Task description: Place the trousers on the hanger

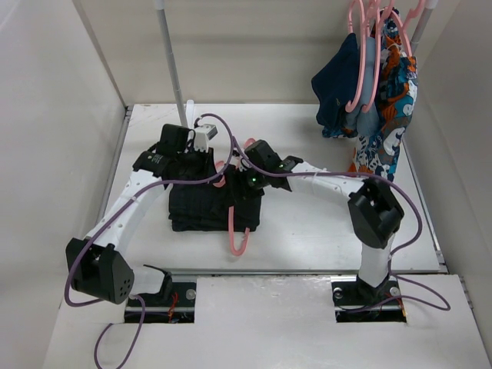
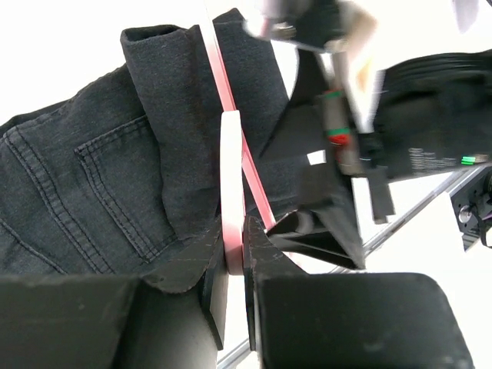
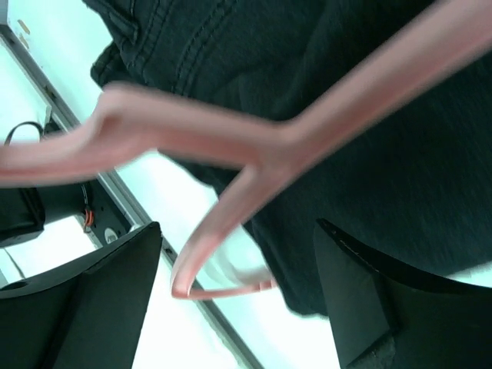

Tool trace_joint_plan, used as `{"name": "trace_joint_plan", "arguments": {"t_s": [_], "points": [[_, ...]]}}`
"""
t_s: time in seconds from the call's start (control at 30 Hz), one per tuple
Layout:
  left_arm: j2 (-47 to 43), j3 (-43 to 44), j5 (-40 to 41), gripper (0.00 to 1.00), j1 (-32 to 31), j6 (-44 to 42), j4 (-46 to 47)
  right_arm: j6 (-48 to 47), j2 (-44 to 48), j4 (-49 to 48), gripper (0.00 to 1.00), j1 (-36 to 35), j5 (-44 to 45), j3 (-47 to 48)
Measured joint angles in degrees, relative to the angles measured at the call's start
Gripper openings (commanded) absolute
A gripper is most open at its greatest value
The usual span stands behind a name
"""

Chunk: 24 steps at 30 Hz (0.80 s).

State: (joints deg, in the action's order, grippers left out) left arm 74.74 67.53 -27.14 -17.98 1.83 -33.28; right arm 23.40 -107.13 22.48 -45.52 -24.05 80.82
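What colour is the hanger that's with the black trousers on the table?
The hanger is pink, a plain light pink. The left wrist view shows it best.

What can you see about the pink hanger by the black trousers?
The hanger is thin, smooth pink plastic with a curved hook. It rests on the folded black trousers, one rounded shoulder end poking out past their near edge. The left gripper is shut on its hook. The right gripper sits open either side of one arm of the hanger, not touching.
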Motion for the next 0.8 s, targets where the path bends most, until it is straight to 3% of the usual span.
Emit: {"name": "trace_joint_plan", "arguments": {"t_s": [0.13, 0.17, 0.23, 0.27, 0.3, 0.4, 0.53, 0.63, 0.8], "points": [[0.00, 0.00, -0.07, 0.00, 0.07, 0.22, 0.02, 0.83, -3.41, -3.02, 0.57, 0.04, -2.95, 0.50], [0.00, 0.00, -0.07, 0.00, 0.07, 0.20, 0.02, 1.09, -4.09, -3.78, 0.37, 0.04, -3.85, 0.50], [0.00, 0.00, -0.11, 0.00, 0.04, 0.09, -0.20, 3.41, -4.96, -4.94, 0.19, 0.15, -6.16, 0.68], [-0.22, 0.00, -0.04, 0.14, 0.13, -0.07, -0.87, 5.86, -5.05, -4.87, 0.05, 0.33, -6.32, 0.68], [-0.59, 0.00, -0.20, 0.29, 0.22, -0.24, -1.84, 7.85, -5.09, -4.98, 0.00, 1.05, -6.80, 0.66], [-0.70, 0.24, -0.85, 0.70, 0.04, -2.38, -1.53, 7.82, -4.26, -8.07, 0.00, 3.06, -9.38, -0.96], [-0.66, 3.32, -1.38, 0.92, 0.11, -6.05, -3.15, 7.85, -0.57, -13.62, 0.00, 4.70, -13.33, -7.61], [-1.31, 6.12, -2.12, 0.95, 1.79, -8.50, -3.15, 8.00, 3.26, -16.98, 0.00, 6.51, -17.33, -12.66], [-3.39, 6.25, -4.33, 0.85, 4.94, -9.79, -2.45, 7.58, 5.42, -19.76, 0.00, 10.56, -22.38, -15.26]]}}
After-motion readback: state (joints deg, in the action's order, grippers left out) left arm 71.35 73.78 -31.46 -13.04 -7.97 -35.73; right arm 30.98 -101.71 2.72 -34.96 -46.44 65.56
